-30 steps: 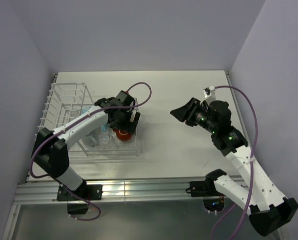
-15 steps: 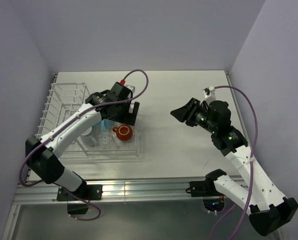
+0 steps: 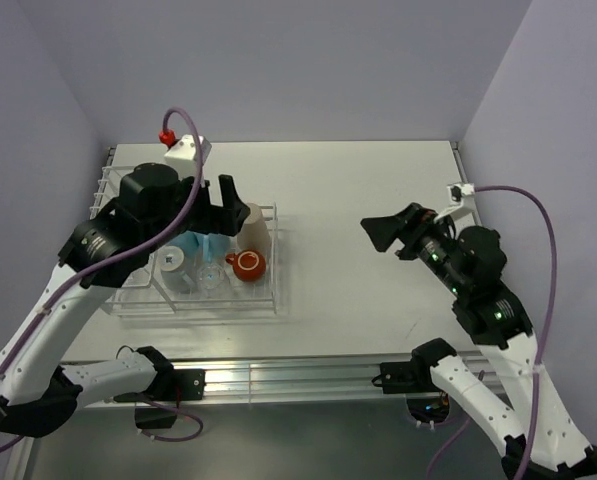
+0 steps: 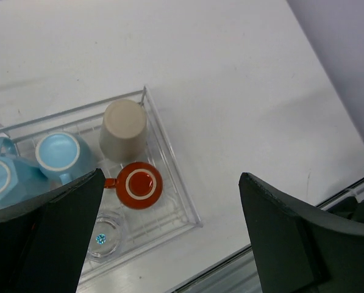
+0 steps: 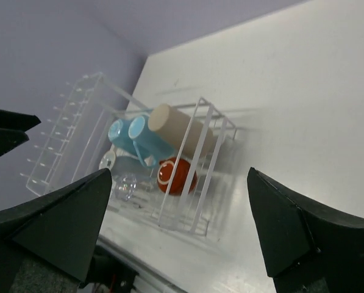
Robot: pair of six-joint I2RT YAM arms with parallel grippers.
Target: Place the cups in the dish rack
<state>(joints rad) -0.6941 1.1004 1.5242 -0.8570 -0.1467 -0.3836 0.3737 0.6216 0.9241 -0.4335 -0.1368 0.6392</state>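
Observation:
The white wire dish rack (image 3: 274, 262) stands at the table's left and holds the cups. A beige cup (image 3: 255, 225) sits at its far right corner, a red-orange cup (image 3: 246, 264) just in front of it, and light blue cups (image 3: 192, 246) to their left. My left gripper (image 3: 214, 205) hangs open high above the rack, holding nothing. From the left wrist I look down on the beige cup (image 4: 123, 128), the red-orange cup (image 4: 139, 185) and a blue cup (image 4: 58, 152). My right gripper (image 3: 388, 230) is open over the bare table, well right of the rack.
A clear glass (image 3: 210, 278) stands in the rack's near row, also seen as a clear glass (image 4: 102, 235) from the left wrist. Purple walls close in the table at the back and on both sides. A metal rail (image 3: 298, 378) runs along the near edge.
My left gripper rose high above the rack. My right gripper opened wider, and that arm drew back to the right.

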